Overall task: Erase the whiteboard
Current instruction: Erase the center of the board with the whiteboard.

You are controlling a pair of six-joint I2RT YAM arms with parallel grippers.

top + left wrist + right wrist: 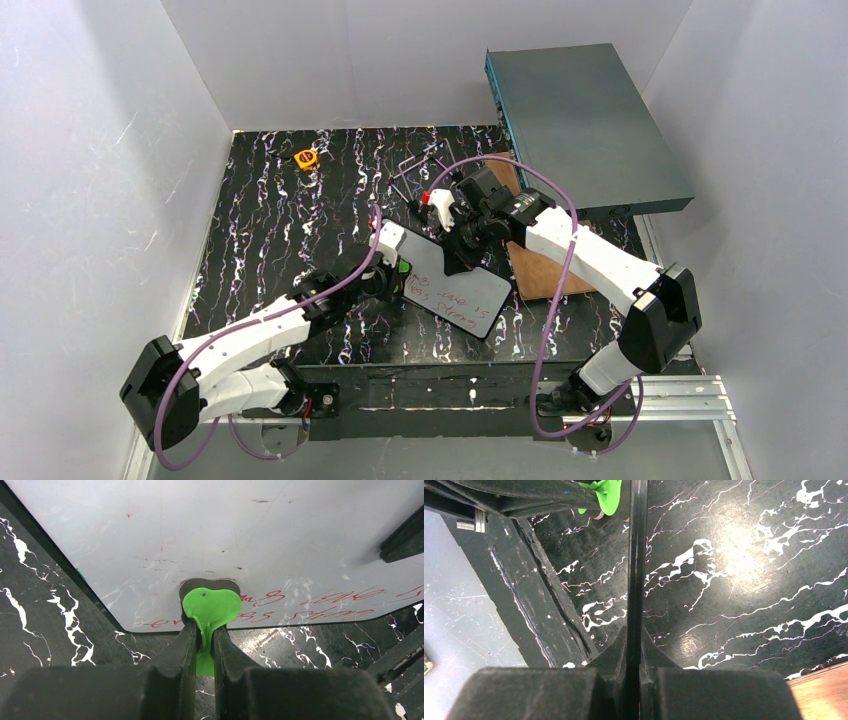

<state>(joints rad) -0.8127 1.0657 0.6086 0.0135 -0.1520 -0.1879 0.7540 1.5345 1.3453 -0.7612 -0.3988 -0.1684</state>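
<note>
Whiteboard [200,540] w/ red scrawl [345,596], partly legible

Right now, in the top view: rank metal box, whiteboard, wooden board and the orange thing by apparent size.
1. grey-teal metal box, clearly largest
2. whiteboard
3. brown wooden board; only partly visible, so its place against the whiteboard is unsure
4. small orange object, smallest

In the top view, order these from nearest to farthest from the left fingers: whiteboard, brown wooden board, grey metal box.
1. Whiteboard, right at the left fingers.
2. Brown wooden board, to the right.
3. Grey metal box, at the far right.
</note>
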